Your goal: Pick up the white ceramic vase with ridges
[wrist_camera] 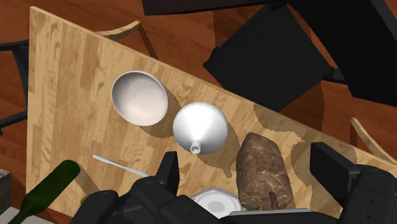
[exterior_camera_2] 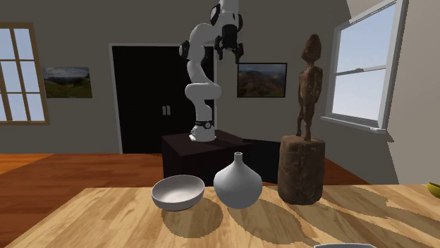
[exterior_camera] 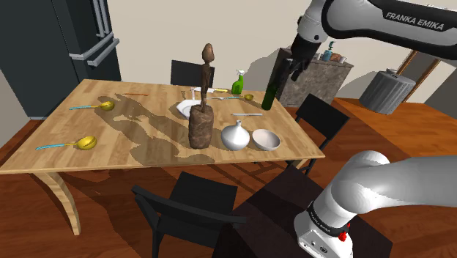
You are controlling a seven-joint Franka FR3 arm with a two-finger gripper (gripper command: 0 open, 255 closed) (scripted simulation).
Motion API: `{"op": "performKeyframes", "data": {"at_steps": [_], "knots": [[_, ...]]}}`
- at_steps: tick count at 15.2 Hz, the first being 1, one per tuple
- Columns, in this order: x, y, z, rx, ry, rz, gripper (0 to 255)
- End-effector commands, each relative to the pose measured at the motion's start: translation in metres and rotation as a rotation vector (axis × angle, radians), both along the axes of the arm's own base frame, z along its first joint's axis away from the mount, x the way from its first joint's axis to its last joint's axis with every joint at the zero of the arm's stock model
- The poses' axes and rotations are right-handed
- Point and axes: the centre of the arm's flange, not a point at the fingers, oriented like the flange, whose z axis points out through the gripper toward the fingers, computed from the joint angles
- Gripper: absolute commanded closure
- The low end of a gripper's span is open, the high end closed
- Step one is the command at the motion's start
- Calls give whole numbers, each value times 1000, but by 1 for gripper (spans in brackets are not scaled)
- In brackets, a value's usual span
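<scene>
The all-black gripper (wrist_camera: 246,153) hangs high above the wooden table (exterior_camera: 146,139), its two fingers spread wide and holding nothing. In the wrist view the white vase (wrist_camera: 201,126) lies just ahead of the spread fingers, nearer one finger than the other.

In the shoulder view the vase (exterior_camera: 235,137) stands upright near the table's near edge, at about seven o'clock from the gripper (exterior_camera: 296,69). It is round-bellied with a narrow neck, and its surface looks smooth; ridges, if any, are hard to make out.

Neighbours crowd it. A white bowl (exterior_camera: 266,139) sits just beside it at three o'clock and a tall brown carved figure (exterior_camera: 201,117) on a stout block at nine o'clock. A dark green bottle (exterior_camera: 272,84) stands at about seven o'clock from the gripper.

The pick-up has not begun. The risks lie in the descent. A finger coming down off-centre could clip the bowl or topple the figure, since the gaps either side look tight. A low swing could catch the bottle. The belly is wide and curved — a shallow pinch there may slip off, so the neck looks the safer hold.
</scene>
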Motion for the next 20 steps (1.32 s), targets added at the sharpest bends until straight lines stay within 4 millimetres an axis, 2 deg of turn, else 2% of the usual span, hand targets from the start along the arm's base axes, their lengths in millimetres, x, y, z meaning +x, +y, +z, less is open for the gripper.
{"op": "performKeyframes", "data": {"at_steps": [1, 20], "knots": [[0, 0, 0, 0, 0, 0, 0], [135, -79, -197, 67, -23, -40, 0]]}}
